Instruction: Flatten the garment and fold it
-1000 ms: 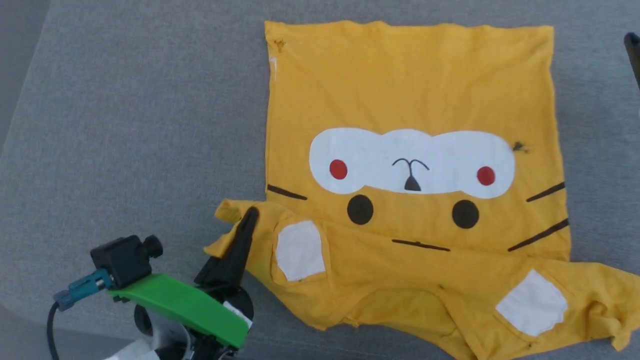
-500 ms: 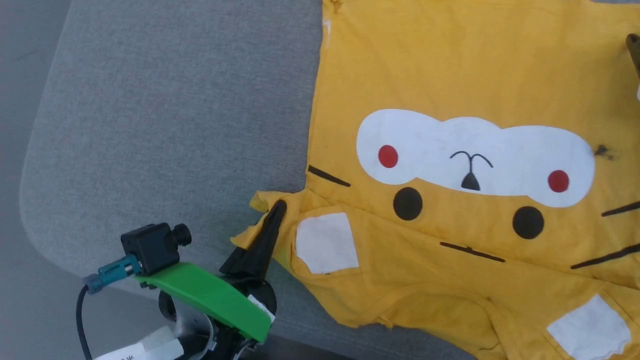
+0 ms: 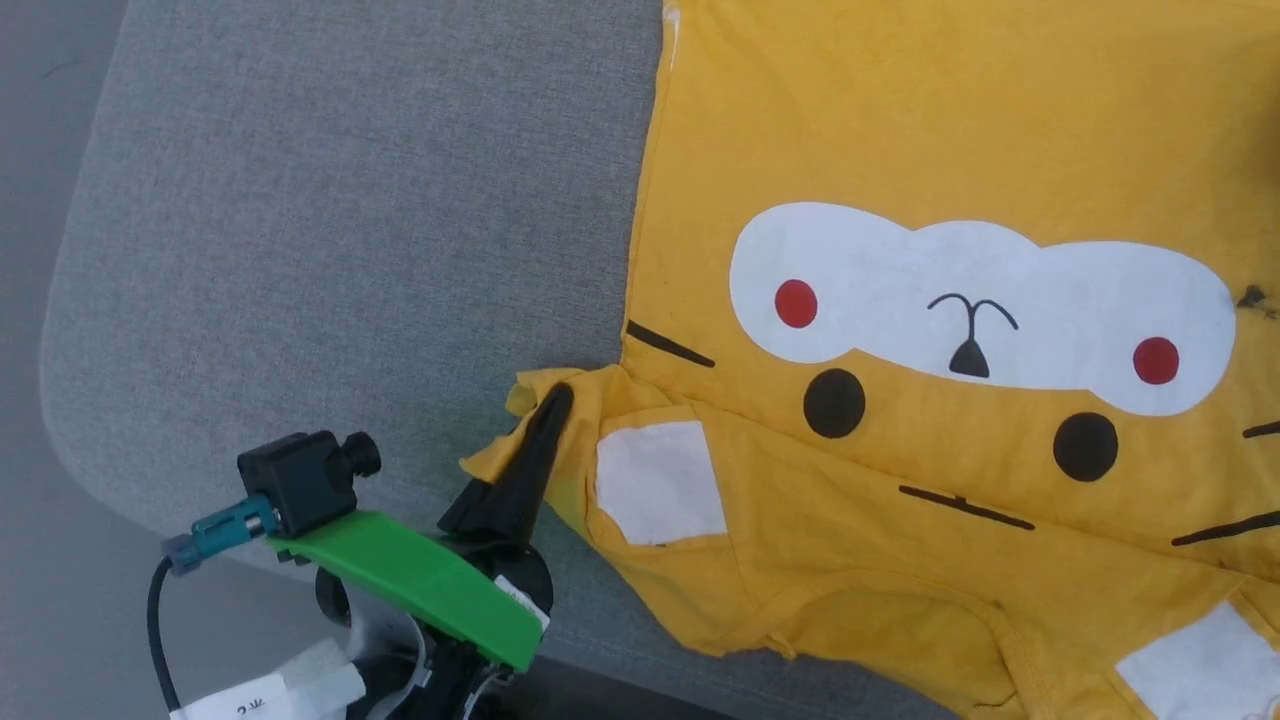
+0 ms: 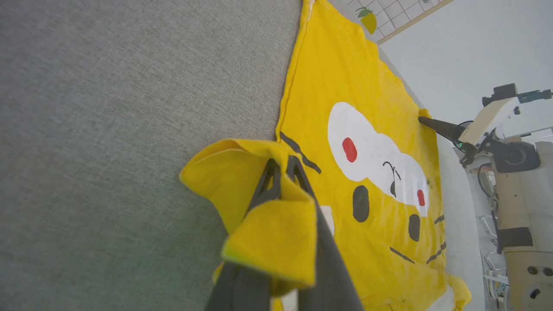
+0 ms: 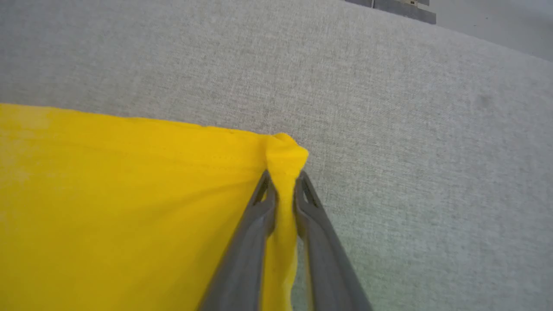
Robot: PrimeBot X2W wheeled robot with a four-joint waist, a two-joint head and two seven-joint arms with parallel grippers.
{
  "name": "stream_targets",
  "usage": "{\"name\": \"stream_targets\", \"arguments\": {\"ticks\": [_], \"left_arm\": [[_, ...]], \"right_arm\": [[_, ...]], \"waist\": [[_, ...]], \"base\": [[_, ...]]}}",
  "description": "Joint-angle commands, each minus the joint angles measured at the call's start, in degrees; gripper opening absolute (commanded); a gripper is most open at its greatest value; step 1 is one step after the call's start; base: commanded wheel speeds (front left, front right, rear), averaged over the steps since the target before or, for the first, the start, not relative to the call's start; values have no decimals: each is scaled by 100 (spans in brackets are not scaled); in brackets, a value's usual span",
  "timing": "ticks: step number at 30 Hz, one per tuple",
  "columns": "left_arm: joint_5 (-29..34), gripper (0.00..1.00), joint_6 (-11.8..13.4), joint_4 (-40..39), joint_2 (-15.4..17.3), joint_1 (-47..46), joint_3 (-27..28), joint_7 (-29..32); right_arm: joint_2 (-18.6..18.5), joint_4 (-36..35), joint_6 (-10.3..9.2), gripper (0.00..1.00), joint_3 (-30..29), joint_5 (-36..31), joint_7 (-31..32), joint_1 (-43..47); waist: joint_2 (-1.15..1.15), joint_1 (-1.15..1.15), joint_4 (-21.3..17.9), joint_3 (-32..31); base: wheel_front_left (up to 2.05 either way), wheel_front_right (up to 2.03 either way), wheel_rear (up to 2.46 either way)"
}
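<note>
Work surface: the grey padded table [image 3: 300, 200] carries the garment [image 3: 900, 130], which lies print side up in the right-hand part of the head view.

Left gripper [image 3: 553, 398]: jaws closed on the garment's near-left sleeve [image 3: 490, 462]. In the left wrist view the two fingers pinch a fold of yellow cloth, and a flap of sleeve drapes over them. Purpose, as judged: the sleeve is bunched against the body, so a hold at its edge allows it to be drawn outward and laid flat.

Garment body: the part around the white face patch [image 3: 980, 290] lies smooth. The part nearer the robot, beside the square white patch [image 3: 655, 480], shows creases and an overlapping layer. Flattening is therefore judged incomplete, and folding has not begun.

Right gripper [image 5: 284, 176]: jaws closed on a small pinch of cloth at the garment's edge, with the fabric rising in a ridge between the fingers. The left wrist view places this gripper at the far side of the shirt, well apart from the left one. Purpose, as judged: two holds at opposite sides allow tension to be applied across the cloth.

Caution: pull both holds evenly. An uneven pull may drag the shirt across the table rather than spread it
</note>
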Motion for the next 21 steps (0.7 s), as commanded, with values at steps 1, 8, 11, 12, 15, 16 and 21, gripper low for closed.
{"name": "stream_targets", "arguments": {"ticks": [1, 8, 11, 12, 15, 16, 21], "left_arm": [[18, 0, -19, 7, 21, -123, 27, -20], [101, 0, 36, 72, 76, -123, 143, -112], [179, 0, 84, 131, 128, -75, 190, -137], [186, 0, 103, 153, 135, -42, 210, -149], [193, 0, 158, 177, 165, 74, 258, -151], [185, 0, 182, 175, 173, 130, 277, -148], [172, 0, 286, 122, 228, 406, 358, -128]], "right_arm": [[33, 113, -9, 0, -28, -25, -22, 24], [191, 61, -9, 0, -5, 202, -664, 51], [207, 14, -9, 0, -16, 395, -947, 167], [195, -19, -9, 0, -1, 478, -1037, 257], [137, -211, -9, 0, -45, 775, -1203, 553], [89, -347, -9, 0, -49, 872, -1228, 718], [15, -1137, -9, 0, -501, 1345, -1208, 1597]], "waist": [[0, -1, -35, -46], [0, -1, -255, -423], [0, -1, -411, -693], [0, -1, -485, -822], [0, -1, -681, -1120], [0, -1, -761, -1224], [0, -1, -1151, -1636]], "base": [[0, 0, 0], [0, 0, 0], [0, 0, 0], [0, 0, 0], [0, 0, 0], [0, 0, 0], [0, 0, 0]]}}
